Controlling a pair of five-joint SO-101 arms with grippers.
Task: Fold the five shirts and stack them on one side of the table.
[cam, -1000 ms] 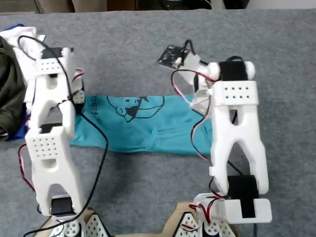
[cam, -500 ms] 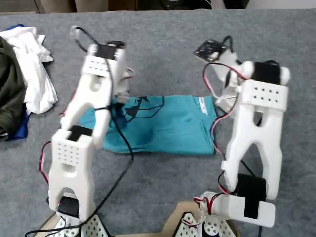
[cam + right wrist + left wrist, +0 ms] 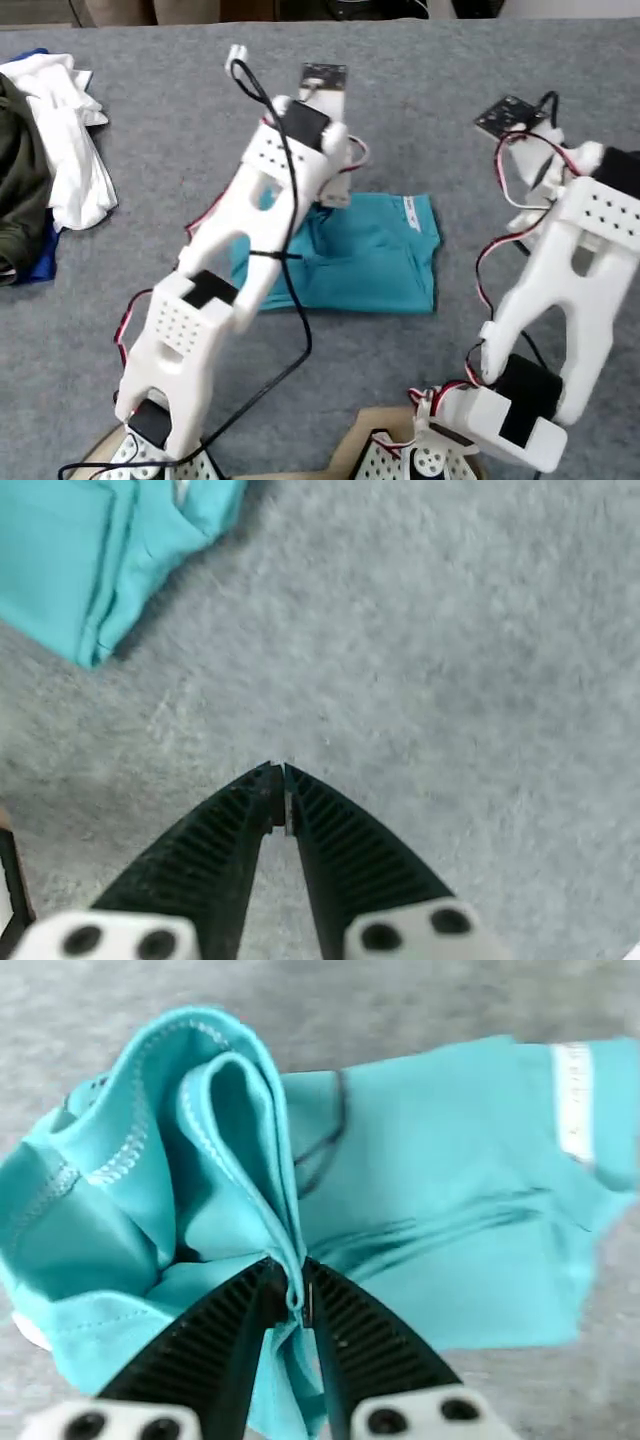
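A teal shirt (image 3: 370, 255) lies in the middle of the grey table, its left part lifted and doubled over toward the right. My left gripper (image 3: 293, 1295) is shut on a bunched fold of the teal shirt (image 3: 440, 1220), holding it above the rest of the cloth; in the high view the left gripper (image 3: 335, 185) hangs over the shirt's upper left part. My right gripper (image 3: 279, 798) is shut on nothing above bare table, just off a corner of the teal shirt (image 3: 90, 560). In the high view the right arm (image 3: 570, 250) stands to the right of the shirt.
A pile of other shirts (image 3: 45, 150), white, dark green and blue, lies at the table's left edge. The grey table (image 3: 480, 60) is bare behind and to the right of the teal shirt. The arm bases (image 3: 400, 450) stand at the front edge.
The left arm has swung right carrying the shirt's left end over the middle, so the shirt now looks about half as wide. The right arm has drawn away to the right, off the shirt.
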